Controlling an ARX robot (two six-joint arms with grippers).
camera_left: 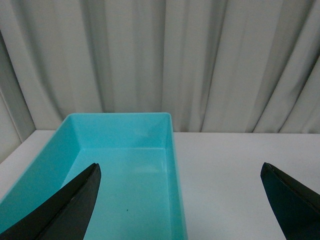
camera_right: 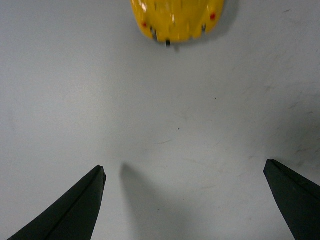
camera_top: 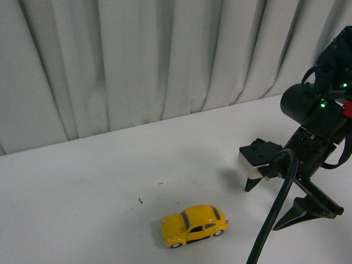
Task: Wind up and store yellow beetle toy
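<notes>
Beetle: the beetle (camera_top: 194,225) sat on its wheels on the white tabletop (camera_top: 82,187), apart from both arms.
Right gripper: the right gripper (camera_top: 262,208) was spread wide and empty, near the beetle.
Left gripper: the left gripper (camera_left: 180,166) was spread wide and empty above a teal bin (camera_left: 120,132).

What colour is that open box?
Turquoise; the box shows best in the left wrist view.

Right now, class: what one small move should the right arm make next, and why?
Probably ease the right gripper toward the yellow beetle toy: its jaws stand open and empty, and the toy sits untouched on the table, ahead of the gripper in the right wrist view.
</notes>
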